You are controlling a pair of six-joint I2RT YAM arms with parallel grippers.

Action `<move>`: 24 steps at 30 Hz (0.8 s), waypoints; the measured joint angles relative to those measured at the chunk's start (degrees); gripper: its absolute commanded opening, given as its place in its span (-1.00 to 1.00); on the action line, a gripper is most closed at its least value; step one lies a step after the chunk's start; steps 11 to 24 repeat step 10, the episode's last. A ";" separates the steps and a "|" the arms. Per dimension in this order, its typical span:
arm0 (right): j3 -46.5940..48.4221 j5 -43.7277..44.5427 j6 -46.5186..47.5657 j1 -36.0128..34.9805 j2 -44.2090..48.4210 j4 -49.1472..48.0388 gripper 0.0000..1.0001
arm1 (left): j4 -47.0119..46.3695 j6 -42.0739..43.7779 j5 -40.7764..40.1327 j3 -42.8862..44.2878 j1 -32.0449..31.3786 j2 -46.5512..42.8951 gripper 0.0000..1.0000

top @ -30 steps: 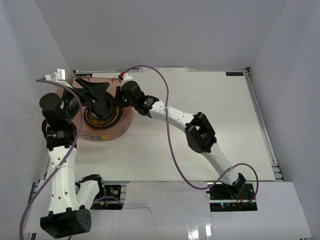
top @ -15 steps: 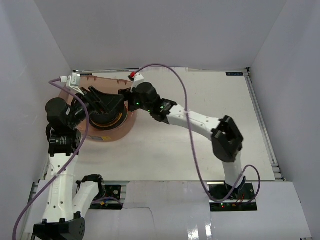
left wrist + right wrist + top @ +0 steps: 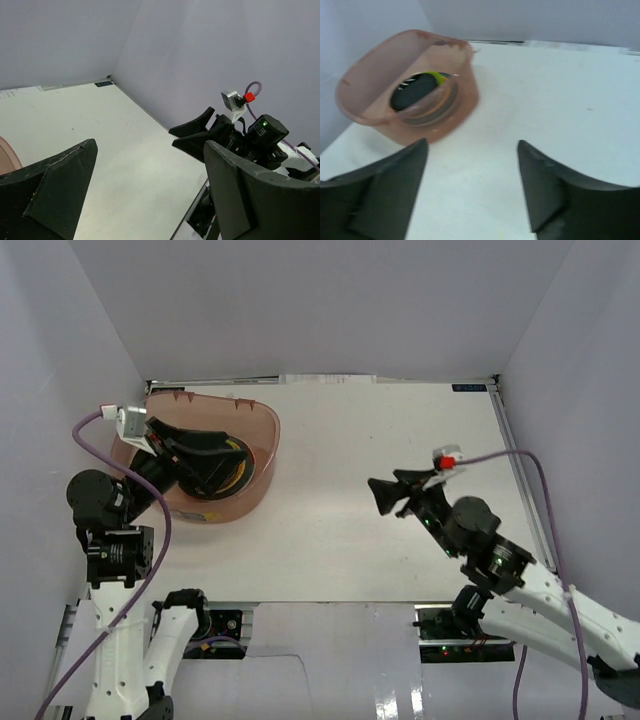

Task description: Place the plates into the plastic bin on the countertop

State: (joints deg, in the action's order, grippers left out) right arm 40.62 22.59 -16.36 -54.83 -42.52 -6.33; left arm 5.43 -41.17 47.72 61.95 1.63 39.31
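Observation:
The plastic bin (image 3: 215, 508) stands at the far left of the countertop (image 3: 400, 430). The plates (image 3: 247, 472) lie stacked inside it, partly hidden by my left gripper (image 3: 228, 466), which hangs open over the bin, holding nothing. In the right wrist view the bin (image 3: 370, 80) shows a black plate on top of the plates (image 3: 412, 91), with a lime-green edge behind it. My right gripper (image 3: 380, 495) is open and empty above the bare countertop, well right of the bin, pointing toward it. Its fingers frame white surface only (image 3: 472, 145).
White walls close in the back and both sides. A purple cable (image 3: 500, 453) trails from the right wrist. In the left wrist view, my open left gripper (image 3: 150, 145) looks across the table at the right gripper (image 3: 195, 135).
My right gripper opened over the bin, then drew back to the right and toward the near edge, empty. The left arm pulled back slightly, staying open over the bin.

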 measured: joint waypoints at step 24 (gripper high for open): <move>-9.92 12.57 -0.96 0.07 24.06 14.99 0.80 | -0.09 1.60 6.62 -13.22 -4.00 -2.78 0.96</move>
